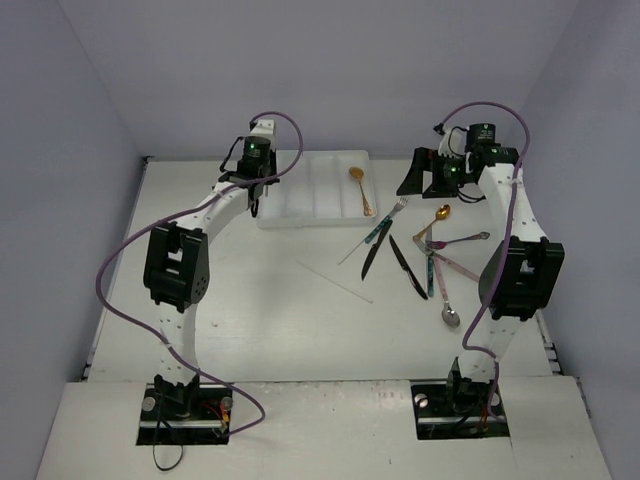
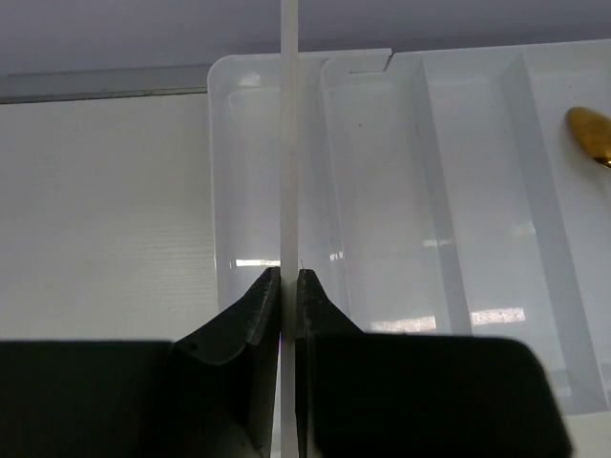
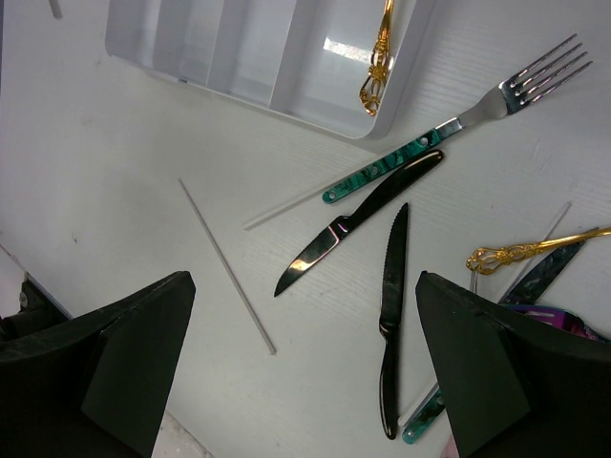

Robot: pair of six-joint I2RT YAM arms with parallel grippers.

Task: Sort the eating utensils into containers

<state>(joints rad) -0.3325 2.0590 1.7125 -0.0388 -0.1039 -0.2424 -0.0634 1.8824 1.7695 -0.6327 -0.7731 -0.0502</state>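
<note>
The white tray [image 1: 310,190] lies at the back centre. A gold spoon [image 1: 360,190] lies in its rightmost compartment, also in the left wrist view [image 2: 592,135] and the right wrist view [image 3: 379,57]. My left gripper [image 2: 288,277] is shut on a thin white stick [image 2: 288,143], held upright over the tray's [image 2: 382,191] left side. My right gripper [image 3: 304,315] is wide open and empty, high above two black knives [image 3: 358,224] [image 3: 393,315] and a teal-handled fork [image 3: 420,153]. A second gold utensil [image 3: 535,246] lies to the right.
Two more thin white sticks [image 1: 335,281] lie on the table in front of the tray. Pink-handled pieces [image 1: 455,245] and a spoon [image 1: 449,312] lie in a pile near the right arm. Walls close in the left, right and back.
</note>
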